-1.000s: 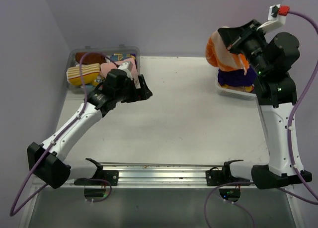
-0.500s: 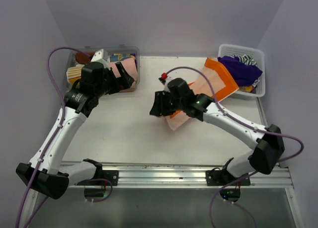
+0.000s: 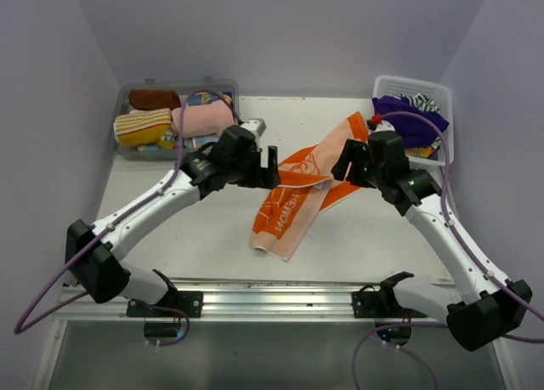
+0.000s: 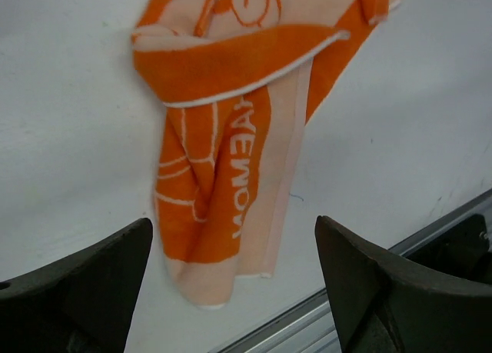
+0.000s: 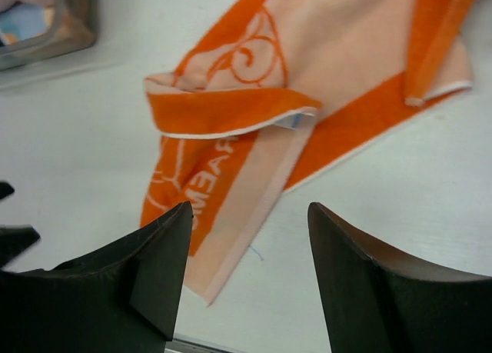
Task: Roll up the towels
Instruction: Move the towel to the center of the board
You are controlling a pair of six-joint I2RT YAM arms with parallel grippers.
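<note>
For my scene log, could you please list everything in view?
table: one, white
bin: one, clear, far left
basket: one, white, far right
orange-and-cream towel: one, orange and cream, loose, table centre
pink towel: one, pink, rolled, bin
striped towel: one, yellow, rolled, bin
brown towel: one, brown, rolled, bin
purple towel: one, purple, loose, basket
left pincer: one, black, open, towel's left side
right pincer: one, black, open, towel's right side

The orange-and-cream towel [image 3: 289, 207] bears cartoon line print.
</note>
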